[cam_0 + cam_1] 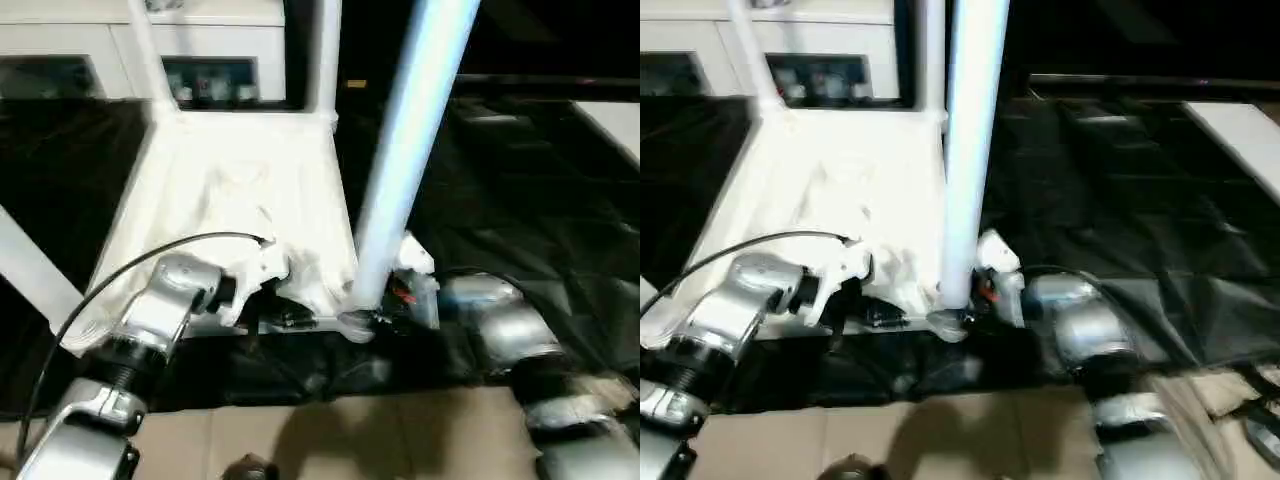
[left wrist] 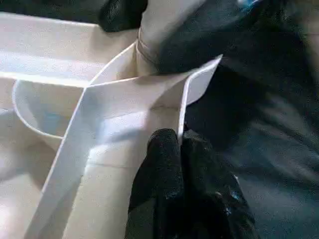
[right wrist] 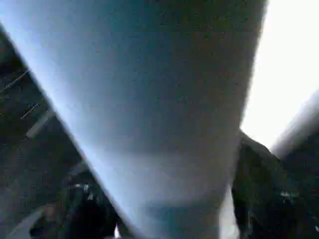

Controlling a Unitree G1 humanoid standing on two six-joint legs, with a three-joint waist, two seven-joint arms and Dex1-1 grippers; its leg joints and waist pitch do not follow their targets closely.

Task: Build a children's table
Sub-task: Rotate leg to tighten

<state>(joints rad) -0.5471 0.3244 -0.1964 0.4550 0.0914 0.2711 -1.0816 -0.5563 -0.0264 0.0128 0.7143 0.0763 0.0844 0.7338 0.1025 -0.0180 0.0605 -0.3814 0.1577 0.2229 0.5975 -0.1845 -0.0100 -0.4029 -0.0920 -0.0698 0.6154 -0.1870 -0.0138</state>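
Upturned table top (image 1: 240,190) on black sheeting, legs rising from far corners. Left gripper (image 2: 179,142) clenched, apparently pinching the near rim, seen from its wrist. Near-right leg (image 1: 405,150) upright, long axis vertical, grasped by right gripper (image 3: 164,209).

**Black sheet under the white top**

A crinkled, glossy black sheet (image 1: 530,190) covers the work surface, creased into broad folds to the right of the upturned table top; the children's table (image 1: 240,190) lies on it upside down, rim upward, its underside lit bright; at the near edge the sheet ends against a bare tan surface (image 1: 330,435); a white slab (image 1: 1240,130) lies at the far right.
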